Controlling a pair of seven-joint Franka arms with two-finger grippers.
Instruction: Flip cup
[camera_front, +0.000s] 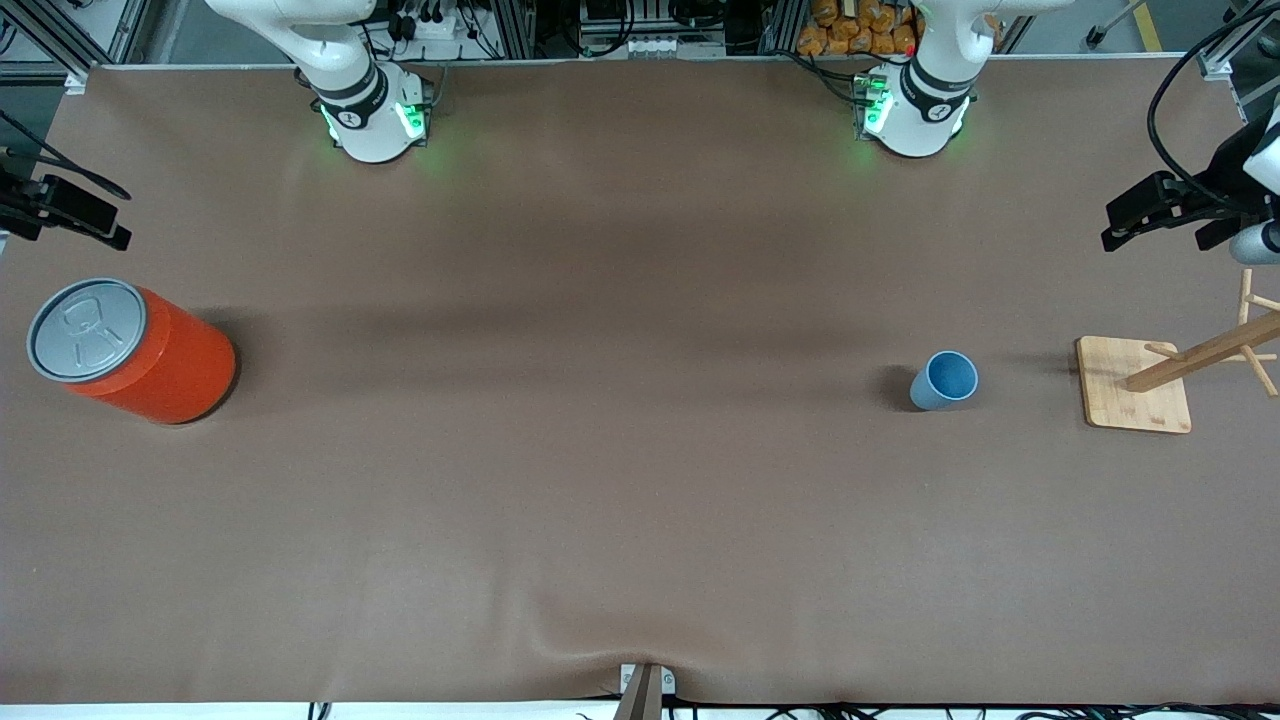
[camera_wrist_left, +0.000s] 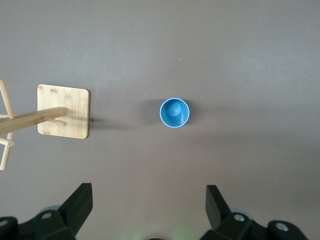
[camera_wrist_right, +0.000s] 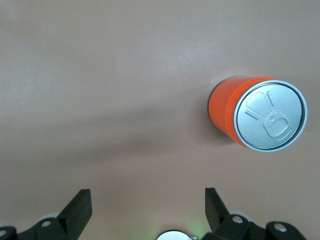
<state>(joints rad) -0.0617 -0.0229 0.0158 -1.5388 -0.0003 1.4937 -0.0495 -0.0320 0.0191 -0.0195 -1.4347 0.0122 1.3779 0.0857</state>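
Note:
The small light-blue cup (camera_front: 944, 380) stands upright, mouth up, on the brown table toward the left arm's end. In the left wrist view the cup (camera_wrist_left: 174, 113) shows from straight above, with its inside visible. My left gripper (camera_wrist_left: 148, 189) is open and empty, high over the table, apart from the cup; in the front view it (camera_front: 1135, 222) shows at the frame's edge. My right gripper (camera_wrist_right: 147, 192) is open and empty, high over the right arm's end of the table (camera_front: 75, 215).
A big orange can (camera_front: 140, 350) with a grey pull-tab lid stands toward the right arm's end, also in the right wrist view (camera_wrist_right: 255, 114). A wooden peg rack on a square base (camera_front: 1135, 388) stands beside the cup, also in the left wrist view (camera_wrist_left: 63, 111).

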